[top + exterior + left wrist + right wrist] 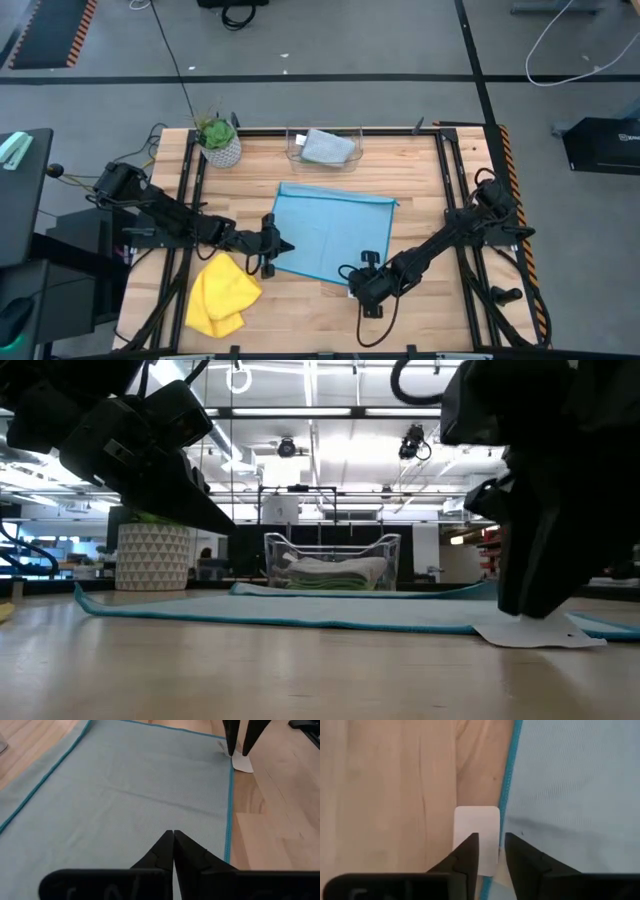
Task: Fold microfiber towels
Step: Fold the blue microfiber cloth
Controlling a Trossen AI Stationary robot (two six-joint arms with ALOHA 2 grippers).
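The light blue towel (332, 232) lies spread flat on the table's middle. My left gripper (173, 835) is shut and hangs just above the towel's left part, by its near left corner (288, 247); nothing shows between its fingers. My right gripper (491, 840) points steeply down at the towel's near right corner (350, 278), its fingers a narrow gap apart. The yellow towel (222, 295) lies crumpled at the near left. A pale grey towel (326, 146) lies in the clear bin. My right gripper's fingertips (231, 751) stand on the blue towel's near right corner, coming from above. One is over the white label (476, 820), the other over the cloth just inside the teal hem (509, 785). Nothing is pinched. The corner and label lie flat on the table.
The clear bin (352, 152) stands at the far edge's middle, with the potted plant (218, 140) at the far left. Bare wood shows along the near edge (300, 320) and right of the towel (420, 240). Black rails (450, 180) run along both sides.
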